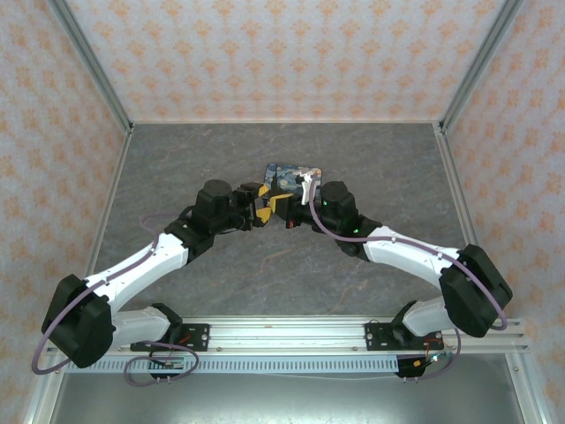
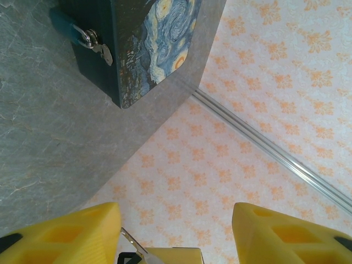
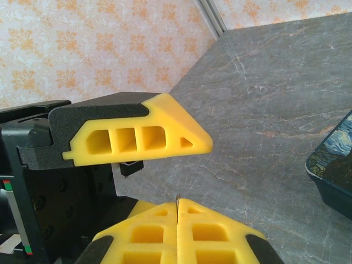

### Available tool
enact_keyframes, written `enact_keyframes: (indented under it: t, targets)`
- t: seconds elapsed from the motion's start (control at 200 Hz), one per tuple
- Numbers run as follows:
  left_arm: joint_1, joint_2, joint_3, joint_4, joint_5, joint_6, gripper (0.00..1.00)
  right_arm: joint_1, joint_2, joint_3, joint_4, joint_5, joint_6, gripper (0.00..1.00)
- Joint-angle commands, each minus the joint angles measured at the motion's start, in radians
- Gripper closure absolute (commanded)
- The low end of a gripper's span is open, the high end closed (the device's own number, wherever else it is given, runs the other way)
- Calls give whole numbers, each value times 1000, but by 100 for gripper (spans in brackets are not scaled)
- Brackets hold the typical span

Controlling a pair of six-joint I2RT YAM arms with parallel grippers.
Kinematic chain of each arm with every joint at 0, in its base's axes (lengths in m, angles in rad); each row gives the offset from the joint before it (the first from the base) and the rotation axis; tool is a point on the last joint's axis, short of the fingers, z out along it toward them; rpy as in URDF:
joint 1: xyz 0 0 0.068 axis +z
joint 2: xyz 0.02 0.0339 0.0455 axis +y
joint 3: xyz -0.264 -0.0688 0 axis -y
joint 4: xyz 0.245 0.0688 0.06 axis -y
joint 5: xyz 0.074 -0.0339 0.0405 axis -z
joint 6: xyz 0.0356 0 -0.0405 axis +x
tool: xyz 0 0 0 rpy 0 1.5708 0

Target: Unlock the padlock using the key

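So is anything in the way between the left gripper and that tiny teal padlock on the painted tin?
Nothing visible is. From the left wrist camera, the open left gripper looks across bare grey stone-patterned table to the tiny teal padlock, which hangs on the side of the dark-blue swirl-painted tin.

Ahead of the left gripper, at eleven o'clock, we meet the tin with its padlock. Bare table lies open before it, from nine to ten. The wall closes one to three.
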Motion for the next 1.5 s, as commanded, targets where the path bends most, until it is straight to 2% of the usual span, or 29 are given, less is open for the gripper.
enact_keyframes:
  t: [0.0, 0.215, 0.696, 0.971, 1.496]
  targets:
    - [-14, 10, 23, 26, -8, 2, 42, 7, -1, 21, 43, -9, 7, 100]
    - [-21, 18, 23, 21, -5, 5, 38, 7, 3, 40, 36, -11, 0, 100]
    - [-22, 13, -6, 51, -30, -22, 61, 8, -21, -21, 37, -29, 40, 100]
    - [-21, 14, -10, 45, -31, -24, 67, 8, -40, -36, 33, -14, 39, 100]
    - [-22, 24, -22, 53, -28, -24, 70, 8, -58, -39, 30, -9, 50, 100]
